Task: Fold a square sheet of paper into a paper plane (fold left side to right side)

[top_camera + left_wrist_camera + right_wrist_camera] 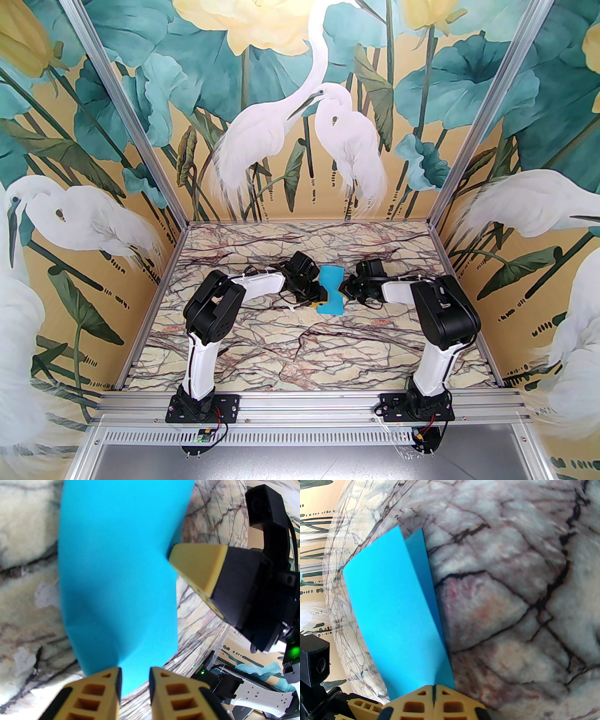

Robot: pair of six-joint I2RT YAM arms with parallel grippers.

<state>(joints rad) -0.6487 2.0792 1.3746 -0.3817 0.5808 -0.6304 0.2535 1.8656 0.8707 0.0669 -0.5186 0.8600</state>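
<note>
Item: square sheet of paper, bright cyan, doubled over (two layers show at its far end in the right wrist view). It sits at mid-desk between both arms.
Right jaws: closed tight on the sheet's right edge.
Left jaws: narrowly parted at the sheet's left edge, blue visible through the gap; contact cannot be told.

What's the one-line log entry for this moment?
step: fold left to right | paper: doubled over, two layers visible | right pincer: shut on paper | left pincer: open around paper edge
</note>
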